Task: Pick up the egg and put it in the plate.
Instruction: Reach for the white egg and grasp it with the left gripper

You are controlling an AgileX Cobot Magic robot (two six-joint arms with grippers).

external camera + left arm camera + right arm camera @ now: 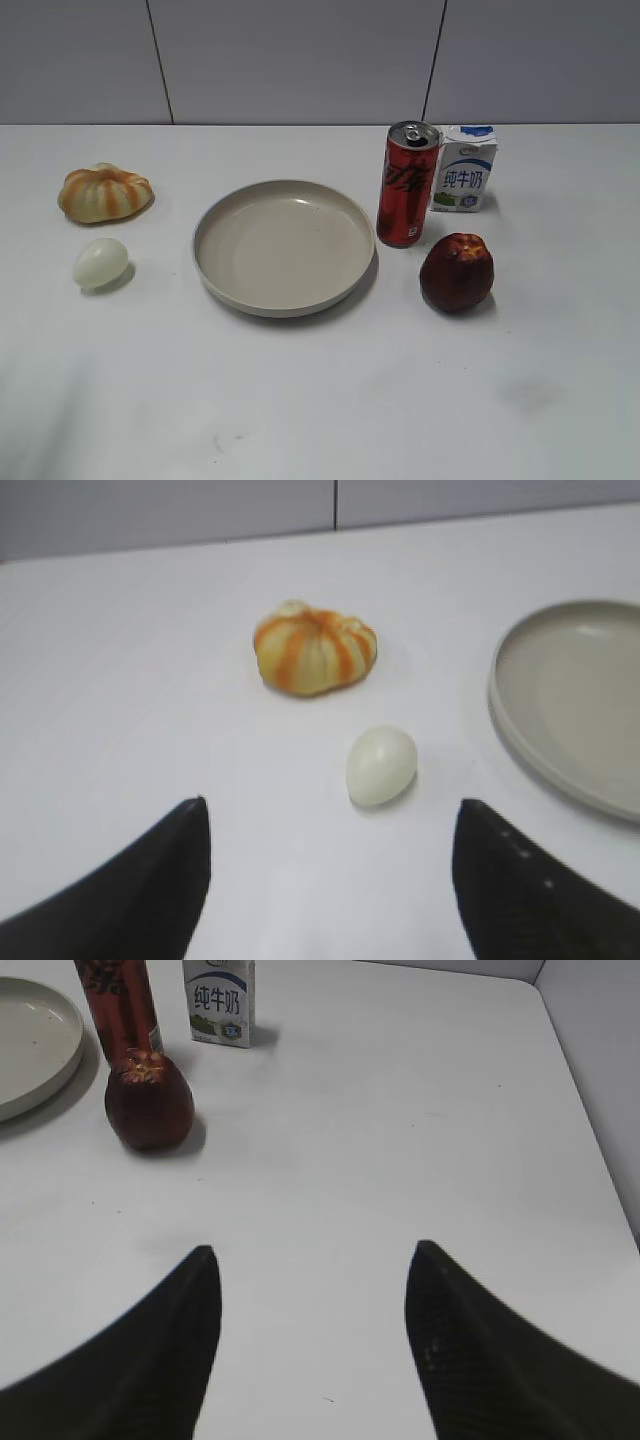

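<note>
The egg (100, 263), a small pale whitish-cream oval, lies on the white table left of the plate (215, 222), a wide beige-grey dish at the table's middle. In the left wrist view the egg (381, 765) lies ahead of my left gripper (330, 810), a little right of centre, and the plate's rim (500, 715) shows at the right edge. My left gripper is open and empty. My right gripper (312, 1250) is open and empty over bare table; the plate (45, 1060) shows at its far left. Neither gripper shows in the exterior view.
A ribbed orange-and-cream pumpkin-shaped thing (105, 192) sits behind the egg. A red can (408, 184), a milk carton (464, 168) and a dark red apple (457, 271) stand right of the plate. A wall runs behind the table.
</note>
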